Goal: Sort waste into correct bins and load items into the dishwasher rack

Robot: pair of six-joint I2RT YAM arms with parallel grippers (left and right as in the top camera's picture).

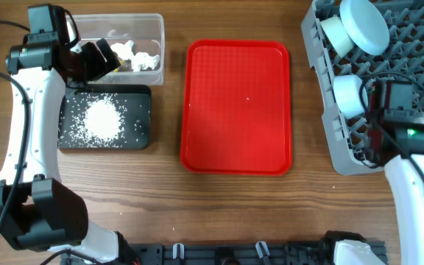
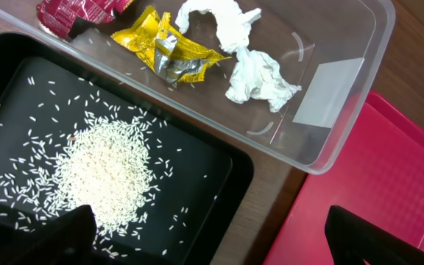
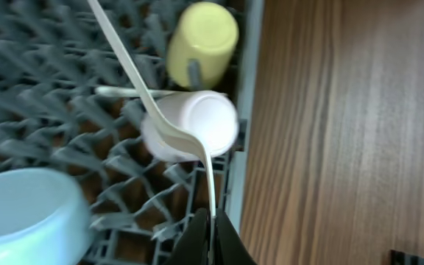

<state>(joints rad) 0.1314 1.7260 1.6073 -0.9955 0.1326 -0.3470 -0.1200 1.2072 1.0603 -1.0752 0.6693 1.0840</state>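
Note:
My left gripper (image 2: 212,246) (image 1: 103,62) is open and empty above the far edge of the black tray (image 2: 205,165) (image 1: 143,96), which holds the rice heap (image 2: 105,169) (image 1: 101,118). The clear tub (image 2: 330,88) (image 1: 116,22) holds a red wrapper (image 2: 68,11), a yellow wrapper (image 2: 164,48) and white tissue (image 2: 249,70). My right gripper (image 3: 212,221) (image 1: 372,97) is shut on the thin handle of a white plastic utensil (image 3: 207,173) over the grey rack (image 3: 50,110) (image 1: 330,140). In the rack sit a white cup (image 3: 208,121) (image 1: 348,92), a yellow cup (image 3: 201,44), a blue bowl (image 3: 28,213) and the plate (image 1: 366,26).
The flat red tray (image 1: 234,107) (image 2: 389,169) lies between the bins and the rack. A second white utensil handle (image 3: 120,48) crosses the rack pegs. Bare wooden table (image 3: 344,132) lies beside the rack's edge.

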